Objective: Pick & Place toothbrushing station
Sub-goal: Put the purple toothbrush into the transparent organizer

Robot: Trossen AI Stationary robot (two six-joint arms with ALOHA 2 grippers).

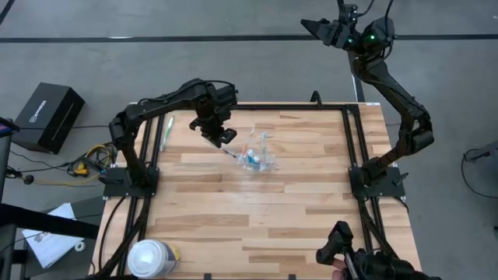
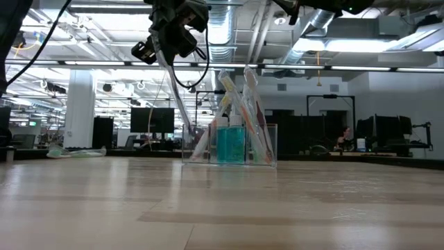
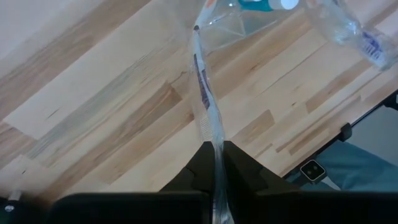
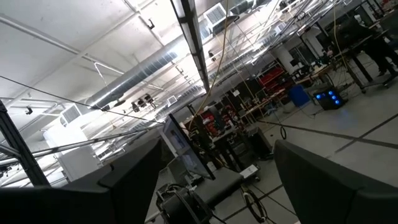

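Near the table's far edge, left of centre, the left gripper [image 1: 220,134] hangs above the wood, its fingers [image 3: 242,171] pinched tight on the handle of a slim translucent toothbrush [image 3: 205,99]. That brush slants down and away from the gripper, its far tip reaching the rim of the clear plastic cup [image 1: 258,155]; whether the tip is inside the rim cannot be told.

Cup stands upright mid-table, well apart from every edge, bare wood around it. Low view shows several brushes leaning in it, a pink one [image 2: 254,111] among them, and a teal-blue item [image 2: 231,142] low inside.

Green toothbrush [image 1: 166,132] lies flat by the far-left edge, just beside the left arm's frame rail. White canister [image 1: 152,258] sits at the near-left corner, well apart from the cup.

Right gripper [image 1: 320,28] is raised off the table beyond the far-right corner, its fingers [image 4: 124,180] spread wide and empty.
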